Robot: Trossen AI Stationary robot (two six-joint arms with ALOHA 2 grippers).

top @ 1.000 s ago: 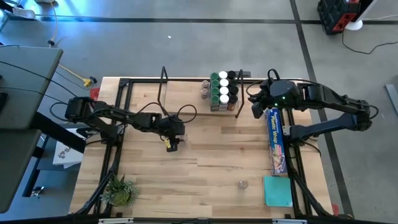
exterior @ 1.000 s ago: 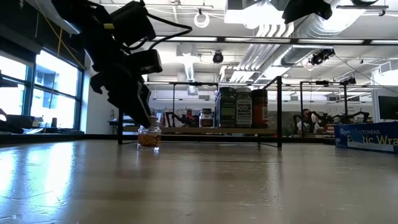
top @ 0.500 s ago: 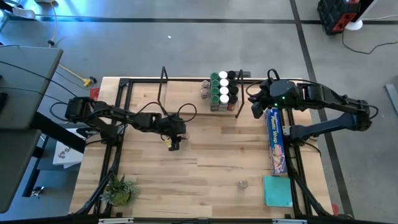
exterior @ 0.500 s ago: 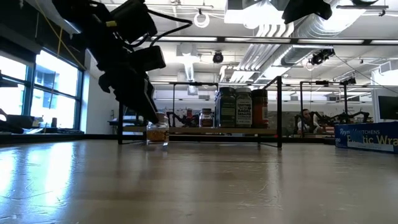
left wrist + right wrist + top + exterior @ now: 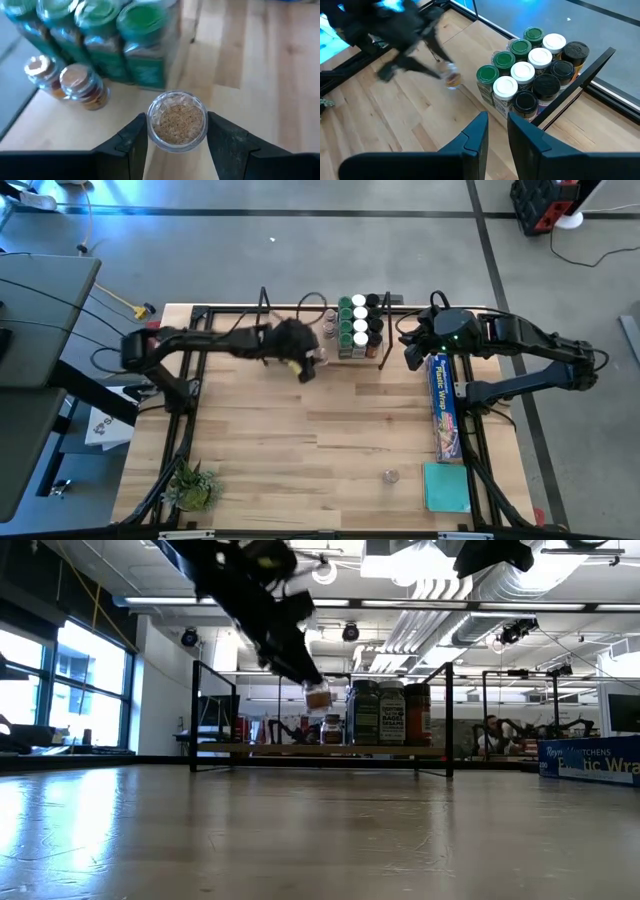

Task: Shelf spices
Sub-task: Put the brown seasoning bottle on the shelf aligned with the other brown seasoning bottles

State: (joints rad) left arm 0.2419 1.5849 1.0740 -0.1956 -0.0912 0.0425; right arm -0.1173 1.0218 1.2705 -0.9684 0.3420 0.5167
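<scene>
Overhead, left gripper (image 5: 303,366) clamped a clear-lidded jar (image 5: 308,369) just beside the shelf's (image 5: 290,330) spices (image 5: 357,326). Low view showed the jar (image 5: 318,697) airborne above the board. Wrist view suggested lowering upright beside the two small jars (image 5: 80,86). Right gripper (image 5: 496,137) hovered near the shelf, fingers narrowly apart, empty.

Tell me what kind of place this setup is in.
Probably a robotics lab or workshop: exposed ceiling ducts and strip lights overhead, other robot arms on benches in the background, and a black tube frame edging the wooden table.
</scene>
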